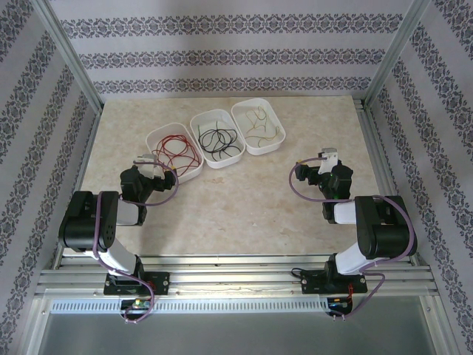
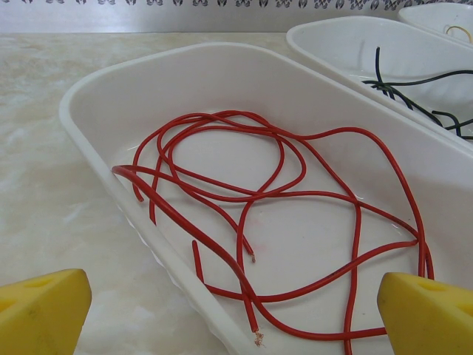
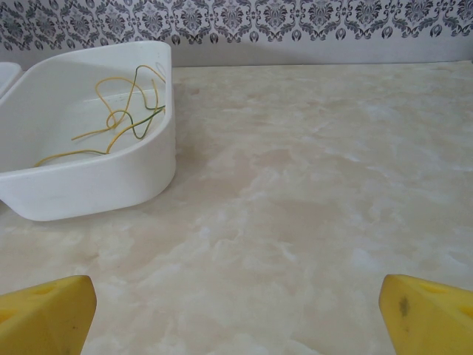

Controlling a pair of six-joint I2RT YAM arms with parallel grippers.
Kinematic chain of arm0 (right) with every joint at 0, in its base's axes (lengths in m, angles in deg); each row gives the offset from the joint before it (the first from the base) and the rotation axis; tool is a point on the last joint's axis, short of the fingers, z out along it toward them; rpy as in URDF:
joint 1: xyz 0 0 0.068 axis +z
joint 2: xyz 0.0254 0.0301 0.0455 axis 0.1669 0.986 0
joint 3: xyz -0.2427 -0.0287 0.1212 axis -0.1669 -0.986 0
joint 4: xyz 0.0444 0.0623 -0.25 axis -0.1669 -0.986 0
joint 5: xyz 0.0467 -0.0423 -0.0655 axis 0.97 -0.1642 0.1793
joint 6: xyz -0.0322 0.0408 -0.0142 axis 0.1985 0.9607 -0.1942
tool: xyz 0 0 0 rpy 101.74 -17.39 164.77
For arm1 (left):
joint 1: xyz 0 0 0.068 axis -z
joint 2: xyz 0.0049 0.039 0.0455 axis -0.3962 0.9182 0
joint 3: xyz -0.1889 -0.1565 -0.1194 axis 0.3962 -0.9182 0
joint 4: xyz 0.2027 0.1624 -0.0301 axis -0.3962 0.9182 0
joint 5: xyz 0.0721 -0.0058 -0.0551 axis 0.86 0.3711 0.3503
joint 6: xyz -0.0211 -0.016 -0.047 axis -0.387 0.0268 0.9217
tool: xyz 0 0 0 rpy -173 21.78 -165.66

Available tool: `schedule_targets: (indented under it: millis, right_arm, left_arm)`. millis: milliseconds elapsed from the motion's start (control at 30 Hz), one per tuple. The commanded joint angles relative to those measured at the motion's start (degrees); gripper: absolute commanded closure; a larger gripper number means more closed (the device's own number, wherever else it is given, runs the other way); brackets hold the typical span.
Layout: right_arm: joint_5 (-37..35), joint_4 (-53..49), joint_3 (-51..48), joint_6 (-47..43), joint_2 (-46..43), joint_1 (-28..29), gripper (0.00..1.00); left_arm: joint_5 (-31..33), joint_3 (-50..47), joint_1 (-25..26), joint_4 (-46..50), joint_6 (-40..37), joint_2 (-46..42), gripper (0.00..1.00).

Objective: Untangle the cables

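Cables (image 1: 219,138) are separated by colour in three white trays (image 2: 74,111), red just ahead of the left gripper (image 2: 236,314), yellow ahead-left of the right gripper (image 3: 236,314), both held wide open, nothing grasped.

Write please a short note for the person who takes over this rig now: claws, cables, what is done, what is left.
Left claw: open, empty, at the near end of the left tray.
Right claw: open, empty, over bare table near the right tray.
Red cables in left tray, black cables in middle tray, yellow cables in right tray.
Done: colours separated.
To do: red strands cross each other; possibly loosen them.
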Motion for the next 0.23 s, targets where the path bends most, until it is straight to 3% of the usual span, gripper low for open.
schedule_targets:
  millis: [0, 200]
  right_arm:
    - [1.5, 1.5, 0.5, -1.1, 0.4, -0.4, 0.02]
    - [1.5, 1.5, 0.4, -1.2, 0.4, -0.4, 0.02]
  left_arm:
    - [-0.9, 0.8, -0.5, 0.7, -1.0, -0.8, 0.01]
    - [-0.8, 0.6, -0.5, 0.4, -0.9, -0.8, 0.01]
